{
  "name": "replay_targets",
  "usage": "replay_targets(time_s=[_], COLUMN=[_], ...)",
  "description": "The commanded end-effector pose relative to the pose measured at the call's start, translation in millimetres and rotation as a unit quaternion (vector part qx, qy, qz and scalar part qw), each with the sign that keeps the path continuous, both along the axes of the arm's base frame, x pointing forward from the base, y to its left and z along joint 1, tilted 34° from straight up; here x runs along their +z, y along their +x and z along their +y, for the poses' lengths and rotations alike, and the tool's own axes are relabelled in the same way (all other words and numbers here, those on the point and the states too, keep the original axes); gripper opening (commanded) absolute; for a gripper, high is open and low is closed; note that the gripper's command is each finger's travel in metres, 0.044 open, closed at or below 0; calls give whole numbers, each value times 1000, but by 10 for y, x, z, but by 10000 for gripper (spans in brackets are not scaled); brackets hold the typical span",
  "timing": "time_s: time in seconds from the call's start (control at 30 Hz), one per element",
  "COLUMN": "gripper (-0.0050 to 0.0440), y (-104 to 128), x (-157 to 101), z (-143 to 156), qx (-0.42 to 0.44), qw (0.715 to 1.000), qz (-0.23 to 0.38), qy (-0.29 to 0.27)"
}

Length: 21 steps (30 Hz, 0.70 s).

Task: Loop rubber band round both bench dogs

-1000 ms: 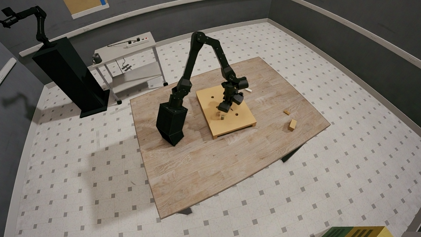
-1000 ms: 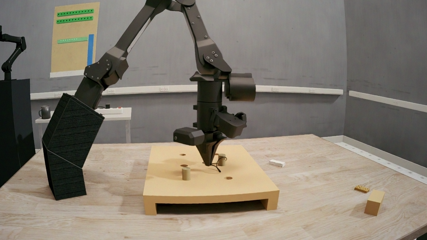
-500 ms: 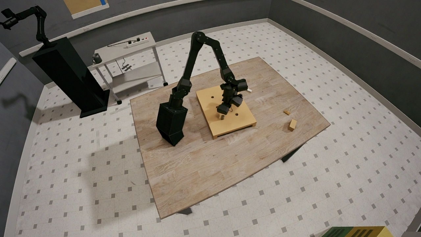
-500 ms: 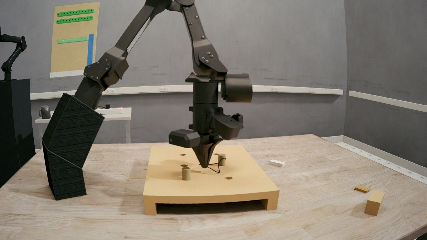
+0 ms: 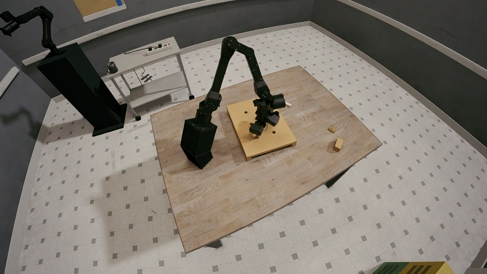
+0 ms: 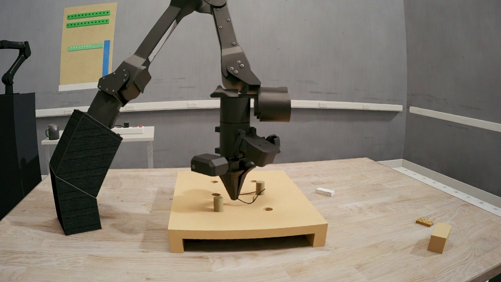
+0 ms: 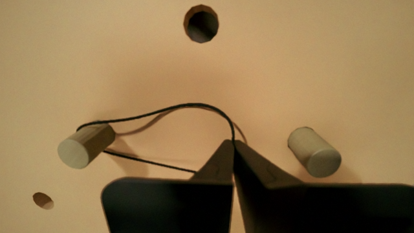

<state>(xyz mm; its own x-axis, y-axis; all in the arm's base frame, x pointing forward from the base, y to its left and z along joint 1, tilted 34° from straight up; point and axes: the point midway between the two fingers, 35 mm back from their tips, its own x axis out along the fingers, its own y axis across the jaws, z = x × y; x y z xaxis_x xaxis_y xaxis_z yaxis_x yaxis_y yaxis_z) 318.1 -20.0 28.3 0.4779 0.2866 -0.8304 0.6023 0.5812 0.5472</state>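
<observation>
A tan board [image 5: 272, 144] [image 6: 245, 221] [image 7: 323, 65] lies flat on the table with two short bench dogs standing in it. A thin black rubber band [image 6: 250, 201] [image 7: 181, 106] loops round the side of the farther dog [image 6: 260, 187] [image 7: 85, 145] and runs slack to my fingertips. My gripper [image 5: 256, 136] [image 6: 233, 197] [image 7: 231, 146] points straight down between the dogs, just above the board, shut on the band. The nearer dog [image 6: 218, 204] [image 7: 314, 151] has no band on it and stands just to the gripper's side.
The board has open holes [image 6: 268, 209] [image 7: 201, 23]. On the table to the right lie a small white block [image 6: 325, 191], a domino-like tile [image 6: 424, 221] and a wooden block [image 6: 438, 238]. The arm's black base [image 6: 80, 175] stands left of the board.
</observation>
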Motion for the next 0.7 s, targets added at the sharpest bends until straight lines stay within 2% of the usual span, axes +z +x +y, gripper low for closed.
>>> replay_targets(time_s=[0.0, 0.4, 0.67], gripper=[-50, -50, -50], y=[-31, -74, -46], x=[-22, -142, -124], z=[-38, -85, -98], qx=[0, 0, -2], qw=[1000, 1000, 1000], qz=[-3, -1, -2], qy=[1, 1, -4])
